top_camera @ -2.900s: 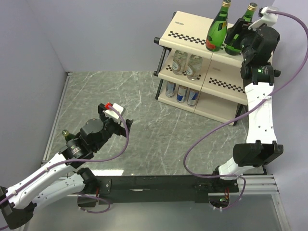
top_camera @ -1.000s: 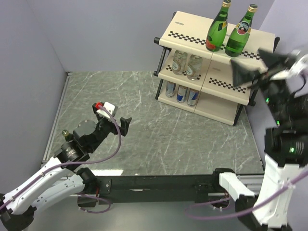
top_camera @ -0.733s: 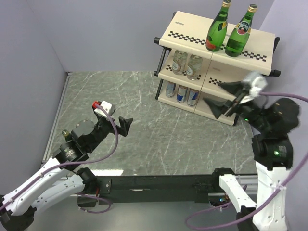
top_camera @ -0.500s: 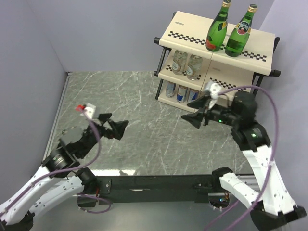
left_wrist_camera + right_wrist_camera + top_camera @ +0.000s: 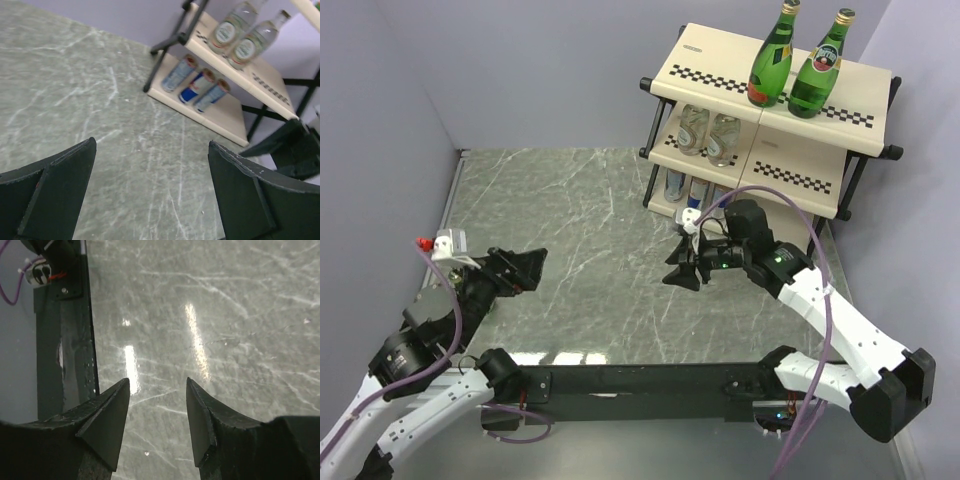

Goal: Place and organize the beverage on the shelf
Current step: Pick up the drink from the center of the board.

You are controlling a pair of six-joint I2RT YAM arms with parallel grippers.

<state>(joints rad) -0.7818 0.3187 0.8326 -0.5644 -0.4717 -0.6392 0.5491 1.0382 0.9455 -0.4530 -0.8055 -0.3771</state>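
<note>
Shelf: I see the three-tier shelf (image 5: 710, 62) at the far right corner of the desk, cream boards with black checkered strips on a black frame.
Top tier: a green bottle with a yellow label (image 5: 772, 60) and a green bottle with a red label (image 5: 818, 72) stand upright, just beside each other, towards the right half of the board.
Middle tier: two clear bottles (image 5: 229, 30) stand side by side, near the left end.
Bottom tier: three cans (image 5: 196, 86), silver and blue, stand in a close row at the left end, below the clear bottles.
Left claw: the left claw (image 5: 150, 190) hangs over the near left part of the desk, jaws spread wide, nothing between them.
Right claw: the right claw (image 5: 682, 272) is well above the desk, in front of the shelf; jaws apart by a narrower gap, bare desk showing between them, nothing held.
Desk: grey-green marbled desk (image 5: 590, 200), glossy, with lamp glare in my right wrist view.
Room: pale lilac walls (image 5: 550, 70) close in behind and on both sides; a black rail (image 5: 640, 382) runs along the near edge.
</note>
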